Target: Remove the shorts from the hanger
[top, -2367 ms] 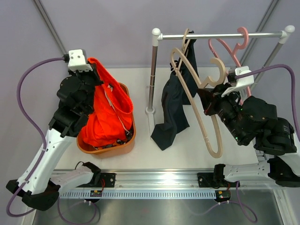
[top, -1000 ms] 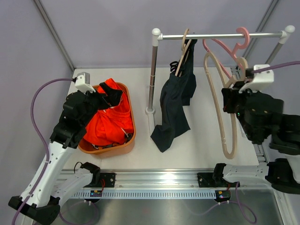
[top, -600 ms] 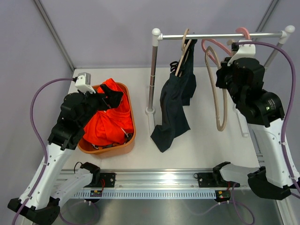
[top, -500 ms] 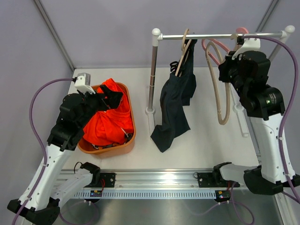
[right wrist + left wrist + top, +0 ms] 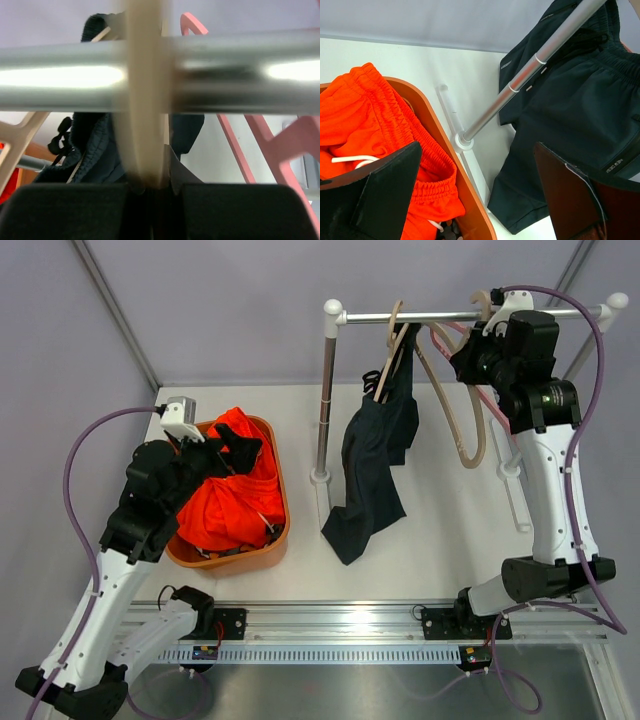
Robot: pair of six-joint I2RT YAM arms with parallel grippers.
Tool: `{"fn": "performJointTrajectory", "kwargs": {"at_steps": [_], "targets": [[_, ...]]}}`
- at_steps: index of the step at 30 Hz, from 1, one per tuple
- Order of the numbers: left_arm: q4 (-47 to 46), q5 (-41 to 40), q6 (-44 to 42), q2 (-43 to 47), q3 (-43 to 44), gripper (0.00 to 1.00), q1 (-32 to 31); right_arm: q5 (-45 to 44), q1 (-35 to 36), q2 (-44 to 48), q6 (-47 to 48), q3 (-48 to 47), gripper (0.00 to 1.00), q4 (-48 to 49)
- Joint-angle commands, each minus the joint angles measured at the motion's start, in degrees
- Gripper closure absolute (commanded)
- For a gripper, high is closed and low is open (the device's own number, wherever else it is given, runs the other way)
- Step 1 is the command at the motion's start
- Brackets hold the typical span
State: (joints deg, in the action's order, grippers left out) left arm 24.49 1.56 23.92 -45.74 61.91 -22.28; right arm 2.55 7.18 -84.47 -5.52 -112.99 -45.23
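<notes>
Tabletop basket (image 5: 284,512) holds orange shorts (image 5: 222,508) below left jaws.

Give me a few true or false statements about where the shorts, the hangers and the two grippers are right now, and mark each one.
1. The orange shorts lie in the orange basket. True.
2. The navy shorts lie flat on the table. False: they hang from a wooden hanger on the rail.
3. The right gripper is shut on an empty beige hanger at the rail. True.
4. The left gripper is clamped on the orange shorts. False: it is open over the basket, holding nothing.
</notes>
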Motion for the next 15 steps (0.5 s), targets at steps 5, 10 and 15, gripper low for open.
{"fn": "performJointTrajectory", "kwargs": {"at_steps": [5,10,15], "targets": [[-2.08,2.21,-1.16,0.47,-1.61,0.01,0.05,0.09,-0.76,-1.58,0.16,-1.36,1.00,1.29],[-2.52,2.48,-1.33,0.12,-2.14,0.01,0.05,-2.28,-0.76,2.54,-1.51,4.17,1.00,1.90],[-2.87,2.83,-1.16,-0.23,-2.67,0.01,0.05,-4.65,-0.76,6.24,-3.27,6.99,0.74,1.55]]}}
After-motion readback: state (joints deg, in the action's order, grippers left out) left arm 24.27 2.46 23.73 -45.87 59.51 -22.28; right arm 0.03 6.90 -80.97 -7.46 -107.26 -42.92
